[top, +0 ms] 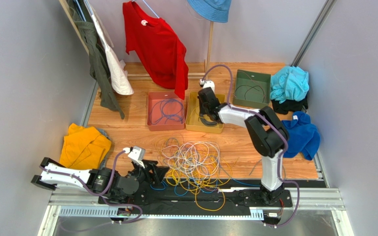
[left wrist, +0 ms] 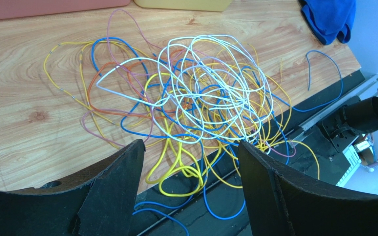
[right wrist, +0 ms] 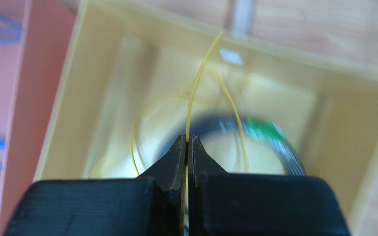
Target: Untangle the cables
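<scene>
Right now my right fingers (right wrist: pixel 176 157) are pressed together, pinching a thin yellow cable (right wrist: pixel 192 98) that rises from their tips and ends within the yellow bin (right wrist: pixel 102 54). More yellow loops lie in that bin with a dark ring, too blurred to make out. My left fingers (left wrist: pixel 122 172) are spread wide and grip nothing; they hang low at the near left side of the tangle of cables (left wrist: pixel 201 98).

That tangle, white, yellow, blue, orange and pale purple strands looped through one another, lies on the wooden tabletop (left wrist: pixel 18 98) and spills over the black rail (top: pixel 235 194) at the near edge. Beyond it stand three bins in a row: a red bin (top: pixel 152 123) with blue cable coiled inside, the yellow one, and a green bin (top: pixel 240 78) with dark cable.

An orange garment (top: pixel 85 145) lies at the left edge, a blue cloth (top: pixel 302 135) and a teal cloth (top: pixel 288 82) at the right. A red shirt (top: pixel 159 46) and a blue hat (top: pixel 210 9) hang at the back, between plain grey walls.
</scene>
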Motion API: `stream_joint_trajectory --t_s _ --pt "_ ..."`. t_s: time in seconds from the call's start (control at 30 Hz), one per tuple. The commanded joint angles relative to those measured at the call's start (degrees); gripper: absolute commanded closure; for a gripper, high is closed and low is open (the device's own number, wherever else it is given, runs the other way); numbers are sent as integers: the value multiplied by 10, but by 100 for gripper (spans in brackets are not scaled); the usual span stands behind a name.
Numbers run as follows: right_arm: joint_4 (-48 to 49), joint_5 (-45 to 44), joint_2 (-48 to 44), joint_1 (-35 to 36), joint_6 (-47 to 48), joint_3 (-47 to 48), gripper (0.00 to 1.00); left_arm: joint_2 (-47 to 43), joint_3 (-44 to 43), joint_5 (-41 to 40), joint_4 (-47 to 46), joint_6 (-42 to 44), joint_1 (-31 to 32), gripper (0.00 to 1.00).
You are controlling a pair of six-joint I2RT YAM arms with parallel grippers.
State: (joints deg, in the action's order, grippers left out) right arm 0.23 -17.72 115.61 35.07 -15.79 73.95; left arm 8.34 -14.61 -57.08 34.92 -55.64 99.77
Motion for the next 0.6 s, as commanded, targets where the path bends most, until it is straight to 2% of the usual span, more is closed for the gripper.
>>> stream_joint_trajectory --t_s 0.0,0.17,0.57 --pt "52 -1 -134 6 -39 -86 100 6 3 -1 -11 -10 3 21" --pt "53 -2 -200 17 -46 -159 100 15 9 0 -29 -6 3 21" --pt "61 4 -294 24 -70 -231 100 27 11 3 -57 9 3 21"
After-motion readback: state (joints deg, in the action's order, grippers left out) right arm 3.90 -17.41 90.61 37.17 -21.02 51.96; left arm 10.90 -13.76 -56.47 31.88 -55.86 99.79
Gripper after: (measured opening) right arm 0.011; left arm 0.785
